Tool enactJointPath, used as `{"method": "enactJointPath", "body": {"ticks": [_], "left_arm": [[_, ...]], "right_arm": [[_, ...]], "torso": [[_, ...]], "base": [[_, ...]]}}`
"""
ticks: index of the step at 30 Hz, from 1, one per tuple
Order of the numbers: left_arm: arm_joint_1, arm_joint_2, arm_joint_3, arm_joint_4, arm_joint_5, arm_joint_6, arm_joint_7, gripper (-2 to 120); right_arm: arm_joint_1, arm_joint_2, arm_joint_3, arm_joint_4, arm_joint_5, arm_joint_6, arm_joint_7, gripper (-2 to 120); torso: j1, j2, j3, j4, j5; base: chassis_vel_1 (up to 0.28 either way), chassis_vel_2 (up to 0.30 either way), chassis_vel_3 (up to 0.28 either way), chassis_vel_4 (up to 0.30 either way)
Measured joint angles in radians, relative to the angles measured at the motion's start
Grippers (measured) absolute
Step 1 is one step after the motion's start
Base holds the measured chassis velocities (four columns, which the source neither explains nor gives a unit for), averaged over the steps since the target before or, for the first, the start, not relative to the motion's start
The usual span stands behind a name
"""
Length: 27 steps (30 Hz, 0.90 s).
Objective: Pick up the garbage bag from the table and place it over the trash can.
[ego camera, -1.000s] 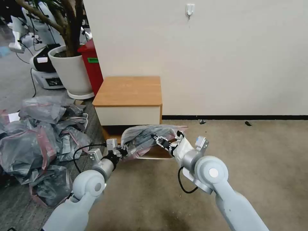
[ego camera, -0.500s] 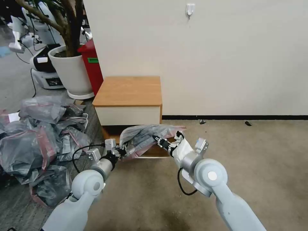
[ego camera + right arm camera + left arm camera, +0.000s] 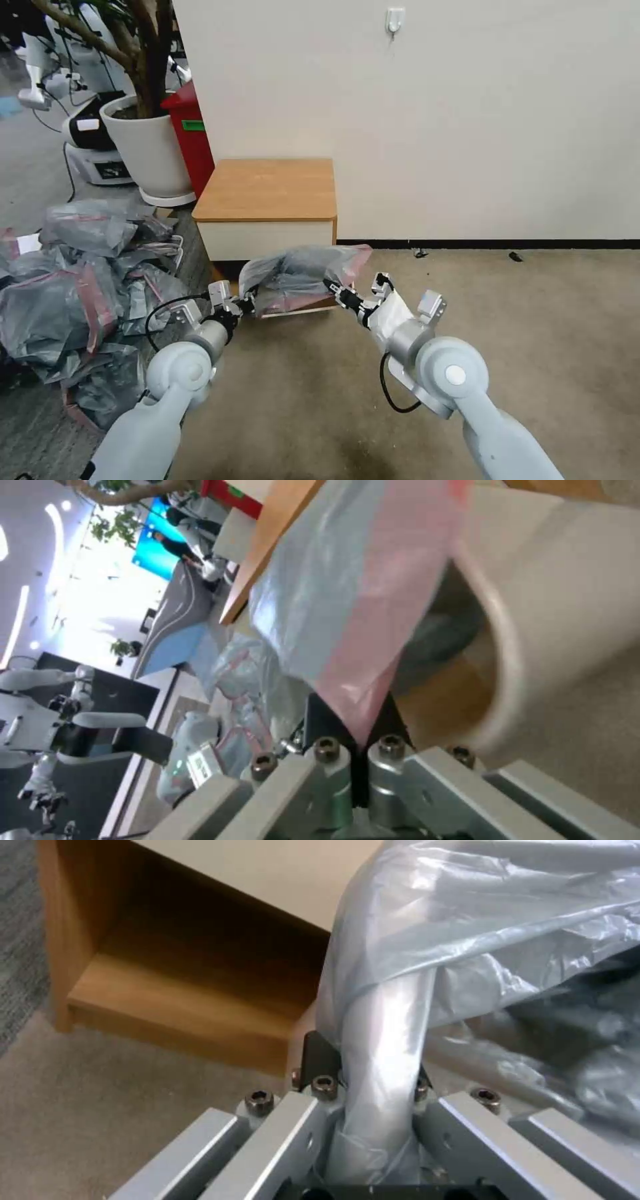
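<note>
Low before the table's [image 3: 267,190] front edge, both grippers' jaws are pinching the bag [image 3: 300,277], left gripper [image 3: 241,307] and right gripper [image 3: 333,290] stretching it. Covering the can [image 3: 533,605] seems underway; next, I judge, the rim needs lowering around it.

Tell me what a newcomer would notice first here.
The grey bag stretched between the left end effector and the right end effector, both shut on it, low before the table. Next, the heap of similar bags on the floor at the robot's left.

thin glossy plastic garbage bag [image 3: 300,277], matt wooden table [image 3: 268,190], smooth plastic trash can [image 3: 553,605]
</note>
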<state>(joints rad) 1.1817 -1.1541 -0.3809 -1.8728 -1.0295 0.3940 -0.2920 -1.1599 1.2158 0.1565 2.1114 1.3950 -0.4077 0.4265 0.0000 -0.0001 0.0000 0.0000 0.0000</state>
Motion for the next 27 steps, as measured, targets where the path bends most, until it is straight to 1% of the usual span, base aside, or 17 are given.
{"method": "enactJointPath", "body": {"ticks": [4, 11, 13, 19, 23, 27], "left_arm": [[-0.009, -0.005, 0.0, 0.002, -0.022, 0.0, -0.024, 2], [-0.016, -0.001, -0.004, 0.003, -0.053, -0.001, -0.045, 2], [-0.015, 0.0, -0.008, -0.003, -0.069, -0.001, -0.054, 2], [-0.006, 0.008, -0.021, -0.021, -0.095, 0.016, -0.06, 2], [0.005, 0.015, -0.036, -0.035, -0.118, 0.028, -0.06, 5], [0.004, 0.021, -0.036, -0.026, -0.118, 0.027, -0.059, 5]], "right_arm": [[-0.03, -0.004, 0.01, 0.01, -0.005, 0.0, -0.009, 0], [-0.07, -0.014, 0.024, 0.013, -0.027, 0.0, -0.028, 0], [-0.074, -0.014, 0.025, -0.004, -0.045, 0.0, -0.038, 0], [-0.074, -0.017, 0.025, -0.053, -0.074, 0.003, -0.045, 0], [-0.068, -0.023, 0.021, -0.091, -0.095, 0.018, -0.049, 0], [-0.076, -0.032, 0.021, -0.065, -0.096, 0.021, -0.05, 0]], "torso": [[0.0, 0.0, 0.0, 0.0, 0.0], [0.0, 0.0, 0.0, -0.0001, 0.0], [0.0, 0.0, 0.0, -0.0002, 0.0], [0.0, 0.0, 0.0, 0.0001, 0.0001], [0.0, 0.0, 0.0, 0.0002, 0.0], [0.0, 0.0, 0.0, 0.0, -0.0001]], "base": [[0.0, 0.0, 0.0, 0.0], [0.0, 0.0, 0.0, 0.0], [0.0, 0.0, 0.0, 0.0], [0.0, 0.0, 0.0, 0.0], [0.0, 0.0, 0.0, 0.0], [0.0, 0.0, 0.0, 0.0]]}}
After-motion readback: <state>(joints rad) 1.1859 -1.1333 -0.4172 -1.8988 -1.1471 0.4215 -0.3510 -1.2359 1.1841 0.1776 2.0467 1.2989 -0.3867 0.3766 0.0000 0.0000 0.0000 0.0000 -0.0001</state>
